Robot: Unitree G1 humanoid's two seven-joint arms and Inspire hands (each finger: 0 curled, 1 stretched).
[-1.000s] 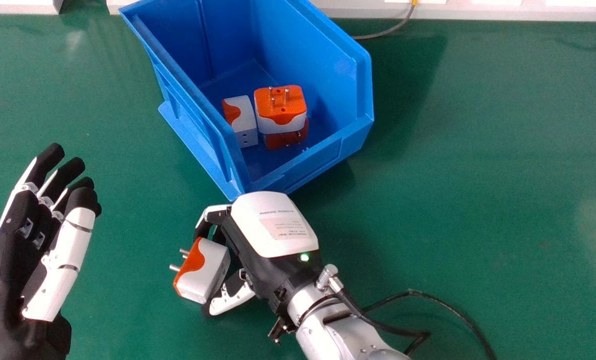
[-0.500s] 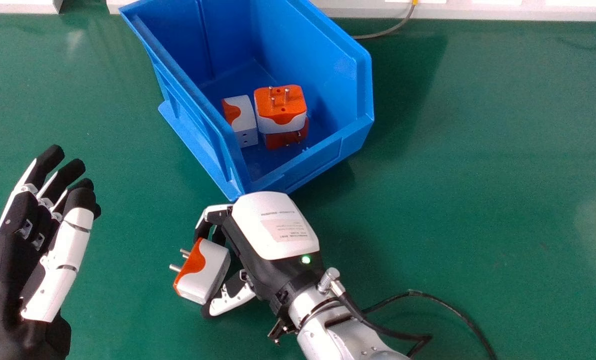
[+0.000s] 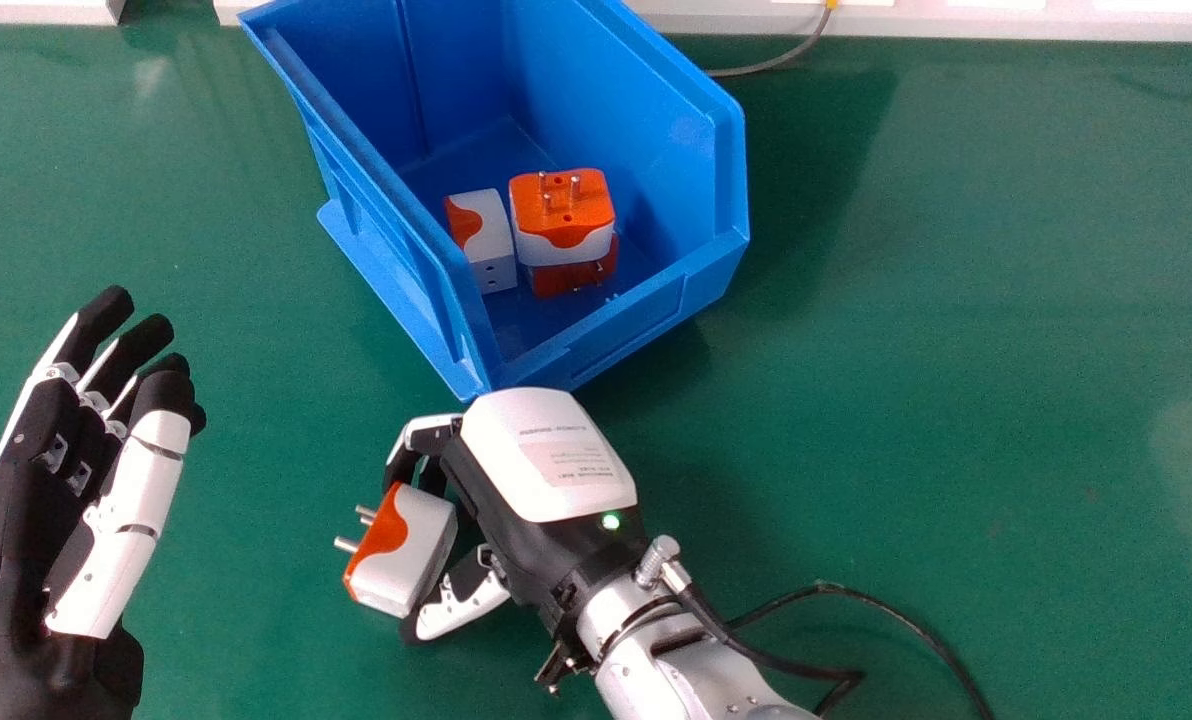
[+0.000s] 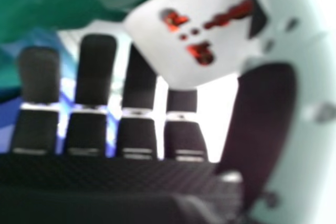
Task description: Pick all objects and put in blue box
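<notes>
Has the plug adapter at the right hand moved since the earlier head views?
Yes, slightly: the plug adapter has shifted toward the view's bottom edge, away from the blue box.

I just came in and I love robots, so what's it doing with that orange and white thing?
The robot has its right hand curled around an orange and white plug adapter with metal pins, in front of the blue box. Three more orange and white adapters are already inside that box, so this one probably goes in next. Its left hand is off to the left with its fingers open, holding nothing.
</notes>
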